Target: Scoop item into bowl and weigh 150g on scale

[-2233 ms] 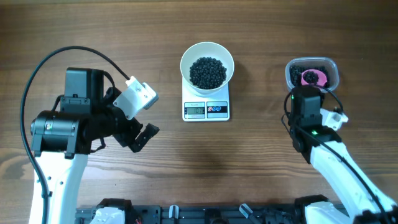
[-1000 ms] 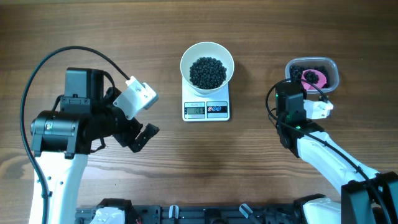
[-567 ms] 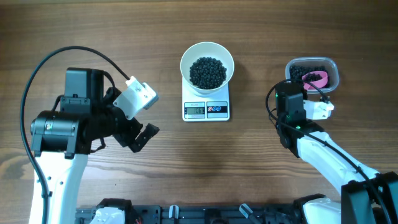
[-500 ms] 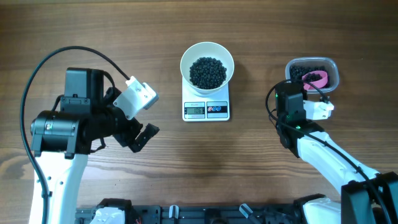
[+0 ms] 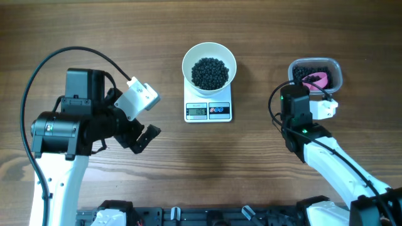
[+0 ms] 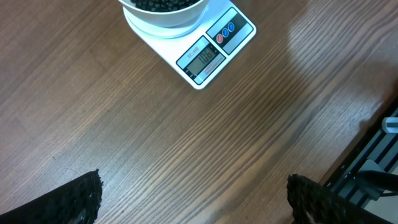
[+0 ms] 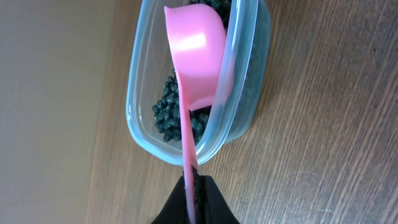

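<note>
We're clamping our right gripper [image 7: 193, 199] tight on the thin handle of the pink scoop [image 7: 196, 62], so its cup is reaching ahead of the fingers into the clear tub [image 7: 245, 93], leaning on one long wall over the loose black beans [image 7: 163, 115]. Our left gripper [image 6: 193, 202] is hanging wide open and empty. Ahead of it, the white bowl [image 5: 188, 56], heaped with beans, is sitting on the scale [image 5: 208, 111], likely so each scoopful registers.
</note>
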Tool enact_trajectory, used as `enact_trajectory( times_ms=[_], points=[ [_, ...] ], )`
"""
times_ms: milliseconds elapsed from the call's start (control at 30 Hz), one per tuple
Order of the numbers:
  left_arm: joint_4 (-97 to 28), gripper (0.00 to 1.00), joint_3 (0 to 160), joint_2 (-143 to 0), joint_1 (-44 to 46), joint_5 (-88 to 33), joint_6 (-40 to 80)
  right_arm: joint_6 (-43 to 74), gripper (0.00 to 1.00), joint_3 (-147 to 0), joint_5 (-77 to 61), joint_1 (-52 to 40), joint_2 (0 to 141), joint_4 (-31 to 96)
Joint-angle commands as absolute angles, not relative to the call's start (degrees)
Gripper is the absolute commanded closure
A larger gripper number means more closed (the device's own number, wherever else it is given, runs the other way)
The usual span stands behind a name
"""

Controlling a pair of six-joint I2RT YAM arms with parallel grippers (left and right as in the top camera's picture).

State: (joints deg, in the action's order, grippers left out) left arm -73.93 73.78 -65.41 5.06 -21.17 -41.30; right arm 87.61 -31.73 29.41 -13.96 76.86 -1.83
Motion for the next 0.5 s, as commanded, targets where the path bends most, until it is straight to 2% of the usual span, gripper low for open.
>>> enact_trajectory(
  times_ms=[0,300,467],
  points=[
    [-73.97,0.00,74.11,-64.90,4.60,-22.48,-41.15,85.73,0.95,-31.57,24.80,-14.24,75.72,-0.67],
    [-73.97,0.00,74.11,-64.90,4.60,-22.48,-41.15,82.37,0.95,-31.59,18.94,-14.17,70.81,0.75],
    [-73.97,0.00,74.11,-64.90,4.60,-22.48,-41.15,82.61,0.96,-31.59,18.96,-12.60,63.07,7.79]
  ],
)
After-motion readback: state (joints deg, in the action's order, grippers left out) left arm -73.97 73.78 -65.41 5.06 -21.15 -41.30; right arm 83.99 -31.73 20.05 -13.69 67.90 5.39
